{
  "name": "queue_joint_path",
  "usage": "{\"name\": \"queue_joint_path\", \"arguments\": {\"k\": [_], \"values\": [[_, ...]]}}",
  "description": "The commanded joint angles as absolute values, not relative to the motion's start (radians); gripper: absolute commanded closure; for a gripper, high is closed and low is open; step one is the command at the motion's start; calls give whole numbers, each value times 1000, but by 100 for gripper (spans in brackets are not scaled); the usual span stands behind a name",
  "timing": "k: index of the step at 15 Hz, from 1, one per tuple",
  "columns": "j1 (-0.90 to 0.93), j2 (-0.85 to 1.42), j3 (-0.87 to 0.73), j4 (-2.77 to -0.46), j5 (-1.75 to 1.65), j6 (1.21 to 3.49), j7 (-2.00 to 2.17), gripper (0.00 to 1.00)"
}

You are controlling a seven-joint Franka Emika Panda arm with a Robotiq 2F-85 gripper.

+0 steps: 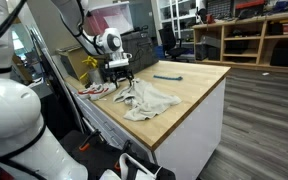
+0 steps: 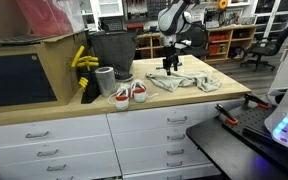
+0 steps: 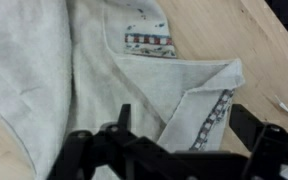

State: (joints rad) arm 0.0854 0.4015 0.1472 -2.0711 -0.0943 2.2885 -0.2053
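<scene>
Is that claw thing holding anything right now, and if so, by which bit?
Nothing is held. The end effector hangs open over the grey towel, above its folded corner with the patterned trim.

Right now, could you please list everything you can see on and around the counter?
towel: one, pale grey with a patterned band, crumpled on the counter
shoes: one pair, white with red, near the counter's front edge
cup: one, grey, beside the shoes
bin: one, black, at the back of the counter
yellow object: one, yellow, beside the bin; too small to identify
slim object: one, blue, lying apart from the towel
counter: one, light wood, over the drawers
drawers: several, white, below the counter
gripper: one, black, jaws open, above the towel
</scene>
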Motion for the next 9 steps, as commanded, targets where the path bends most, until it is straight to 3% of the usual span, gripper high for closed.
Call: {"name": "queue_joint_path", "arguments": {"k": [1,7,8,9], "values": [[123,328,147,-2183,-72,2356,-92,0],[170,312,137,-2255,-112,2379,12,0],[169,311,137,-2262,-105,2388,17,25],[166,308,139,-2268,-97,2399,20,26]]}}
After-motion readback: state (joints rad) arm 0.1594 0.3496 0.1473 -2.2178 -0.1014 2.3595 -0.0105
